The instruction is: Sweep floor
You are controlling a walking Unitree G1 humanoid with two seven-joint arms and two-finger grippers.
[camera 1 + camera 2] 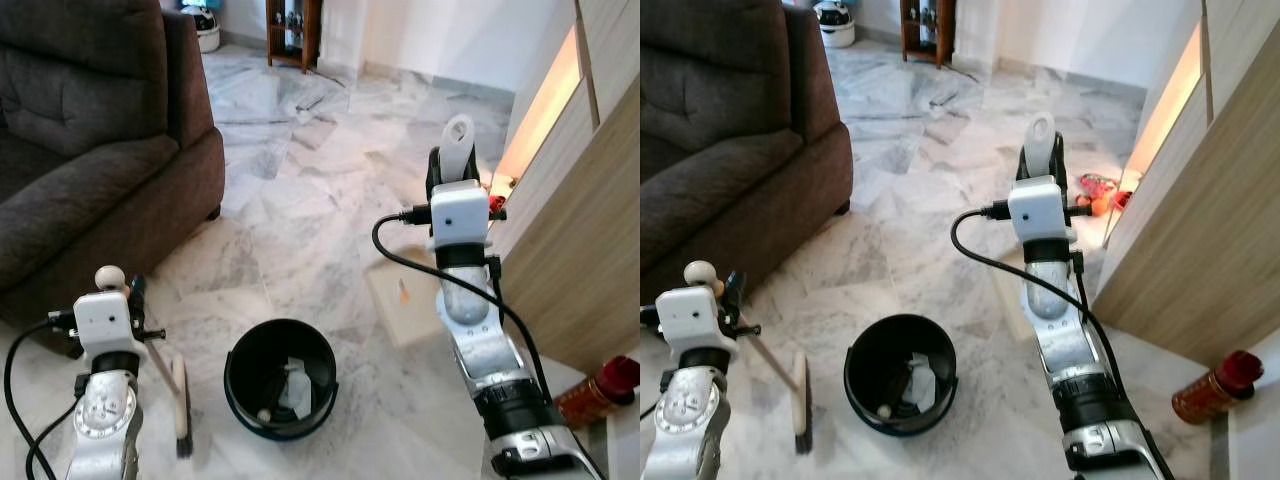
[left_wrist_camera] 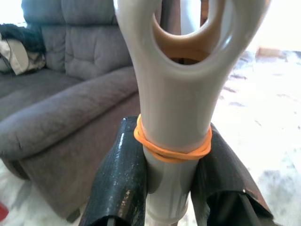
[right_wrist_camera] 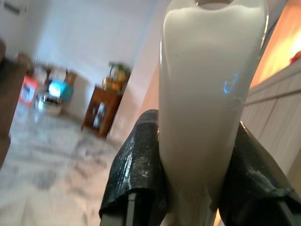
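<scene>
From the head cameras I see my left gripper (image 2: 171, 181) low on the left, near the sofa (image 1: 90, 150), holding the brush (image 1: 800, 405) by its handle; the brush head rests on the marble floor (image 1: 290, 215) just beside the black bucket (image 1: 280, 380). The left wrist camera gives me what the head views do not: the two black fingers (image 2: 120, 179) are clamped on the grey end of the handle, just under an orange rubber band (image 2: 171, 148), and the handle tip ends in an open loop.

My right gripper (image 3: 188, 188) is raised in front of the wooden cabinet (image 1: 580, 220), with a pale handle (image 1: 458, 145) standing up out of it. In the right wrist camera the fingers (image 3: 134, 179) press against both sides of that white handle. A flat cream piece (image 1: 405, 300) lies on the floor below the arm; I cannot tell if it joins the handle.

The bucket holds bits of white paper (image 1: 293, 385) and a small ball (image 1: 264, 414). The right eye shows more of the red bottle (image 1: 1212, 388) at the cabinet's foot, and red and orange items (image 1: 1098, 195) on the floor by the lit gap. I can read no writing or brand anywhere.
</scene>
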